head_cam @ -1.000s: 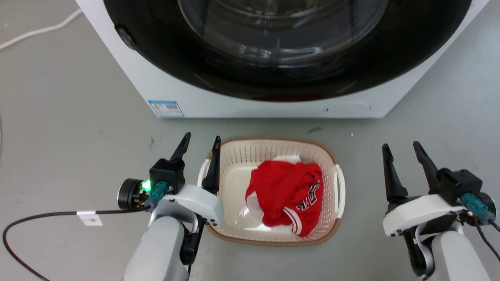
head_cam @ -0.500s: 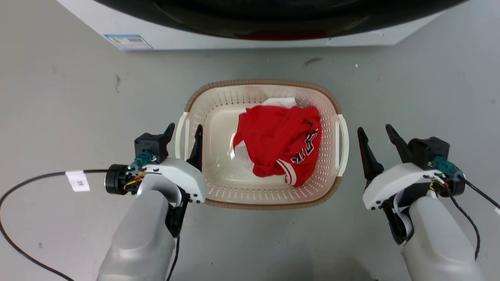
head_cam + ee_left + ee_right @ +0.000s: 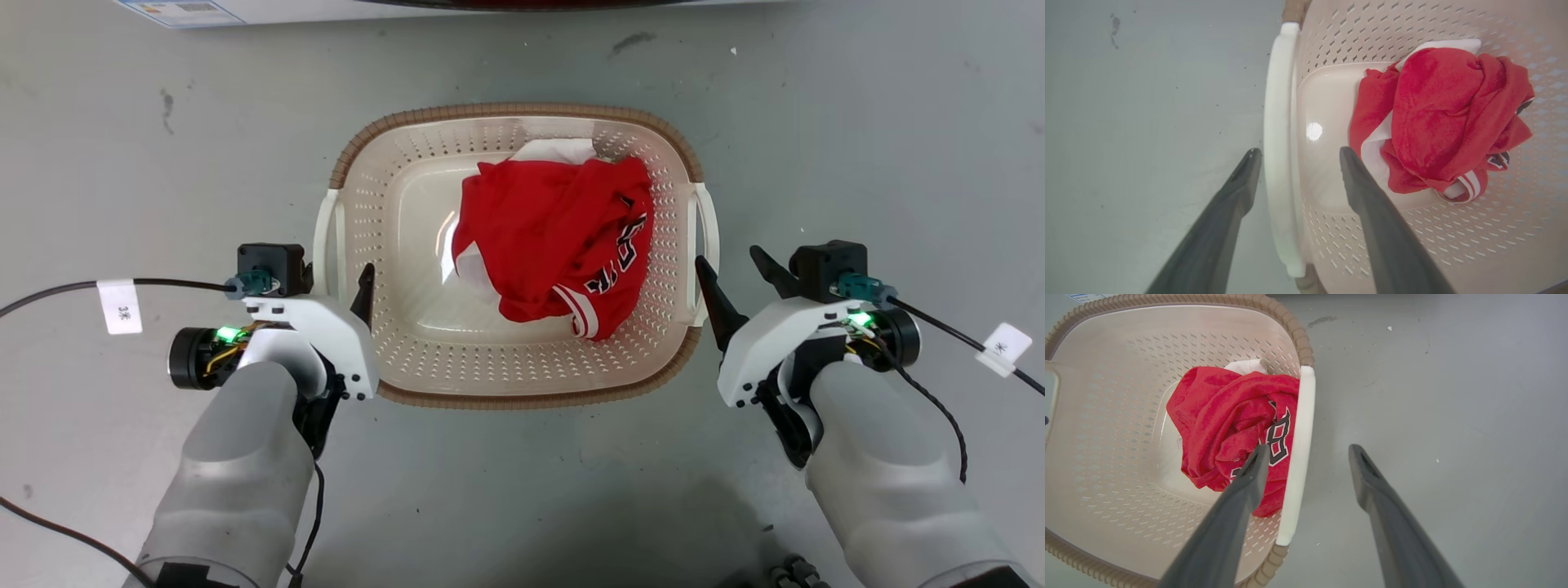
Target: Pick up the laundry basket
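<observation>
Sitting on floor [image 3: 857, 122] | laundry basket [image 3: 522, 359] cream, perforated, brown-rimmed | both jaws apart

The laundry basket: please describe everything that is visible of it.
The laundry basket is cream perforated plastic, with a brown woven-look rim and two white handles. It stands upright on the grey floor, holding a red garment. The open left hand and open right hand each straddle a handle; contact is unclear.
</observation>
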Robot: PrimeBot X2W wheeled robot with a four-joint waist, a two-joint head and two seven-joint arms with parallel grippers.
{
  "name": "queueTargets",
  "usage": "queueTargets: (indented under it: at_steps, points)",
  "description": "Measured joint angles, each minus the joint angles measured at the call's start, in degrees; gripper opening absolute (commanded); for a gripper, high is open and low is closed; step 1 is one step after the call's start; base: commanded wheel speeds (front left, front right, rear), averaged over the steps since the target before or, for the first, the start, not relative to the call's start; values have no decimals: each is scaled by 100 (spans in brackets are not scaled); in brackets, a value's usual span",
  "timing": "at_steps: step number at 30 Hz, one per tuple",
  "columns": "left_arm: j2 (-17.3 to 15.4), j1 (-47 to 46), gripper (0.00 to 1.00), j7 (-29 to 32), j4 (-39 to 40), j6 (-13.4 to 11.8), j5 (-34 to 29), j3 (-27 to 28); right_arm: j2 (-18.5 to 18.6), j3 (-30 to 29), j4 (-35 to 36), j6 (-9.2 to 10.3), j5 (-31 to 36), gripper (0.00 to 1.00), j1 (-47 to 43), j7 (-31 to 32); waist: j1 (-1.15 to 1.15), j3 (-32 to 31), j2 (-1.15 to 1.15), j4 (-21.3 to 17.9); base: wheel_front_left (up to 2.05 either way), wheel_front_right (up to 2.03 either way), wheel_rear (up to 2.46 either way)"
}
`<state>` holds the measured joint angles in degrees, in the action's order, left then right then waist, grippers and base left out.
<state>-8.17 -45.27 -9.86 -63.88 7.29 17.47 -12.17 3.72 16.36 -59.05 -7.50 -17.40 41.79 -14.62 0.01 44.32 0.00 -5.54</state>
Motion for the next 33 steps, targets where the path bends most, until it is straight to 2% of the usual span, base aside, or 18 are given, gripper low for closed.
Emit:
queueTargets:
  at_steps: [9,19,20,21,22,33]
  points:
    - [-91,-361,100,168,-338,11,259,-193,-54,791,-612,0,-528,100,523,110,0,287,0,-88,0,0,0]
    - [-114,-810,100,358,-454,11,559,-474,-69,1426,-855,0,-1191,100,963,565,0,507,0,-94,0,0,0]
    - [-91,-837,87,417,-454,11,612,-525,-70,1470,-869,0,-1268,100,996,636,0,518,0,-88,0,0,0]
    - [-82,-845,32,430,-450,11,651,-577,-69,1524,-882,0,-1339,42,1020,710,0,524,0,-79,0,0,0]
    - [-63,-846,0,482,-442,11,701,-623,-69,1574,-878,0,-1418,0,1031,753,0,524,0,-70,0,0,0]
    - [-4,-787,0,907,-360,2,1381,-1102,181,2128,-890,40,-2005,0,1034,953,0,290,0,22,0,0,0]
